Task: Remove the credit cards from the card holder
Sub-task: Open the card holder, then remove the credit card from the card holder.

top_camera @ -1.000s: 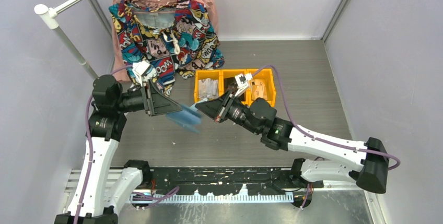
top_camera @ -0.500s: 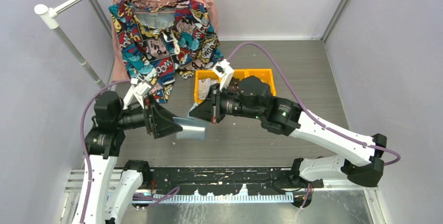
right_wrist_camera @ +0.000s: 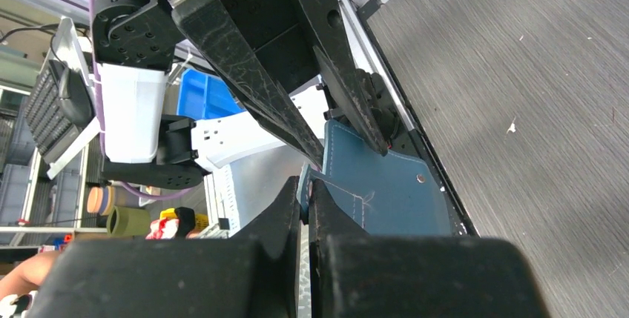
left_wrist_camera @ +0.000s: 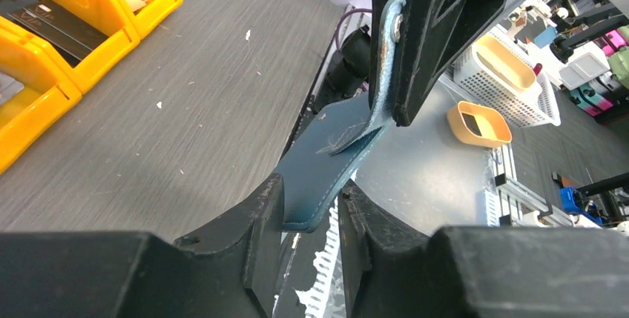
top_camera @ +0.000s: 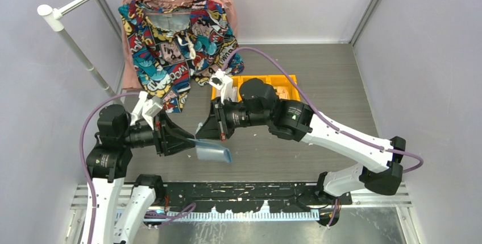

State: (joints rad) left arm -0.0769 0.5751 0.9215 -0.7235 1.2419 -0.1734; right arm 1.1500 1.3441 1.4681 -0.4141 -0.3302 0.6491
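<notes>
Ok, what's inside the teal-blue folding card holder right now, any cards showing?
Of the teal-blue folding card holder only the outer cover shows, pinched by the right tool. Its sleeves and any cards are hidden.

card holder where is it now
Top view: the card holder hangs left of centre over the table, near its front edge, held by the right gripper.

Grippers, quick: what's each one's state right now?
Left gripper: jaws either side of the blue wallet; a firm grip cannot be told.
Right gripper: closed on the wallet's snap tab.
</notes>
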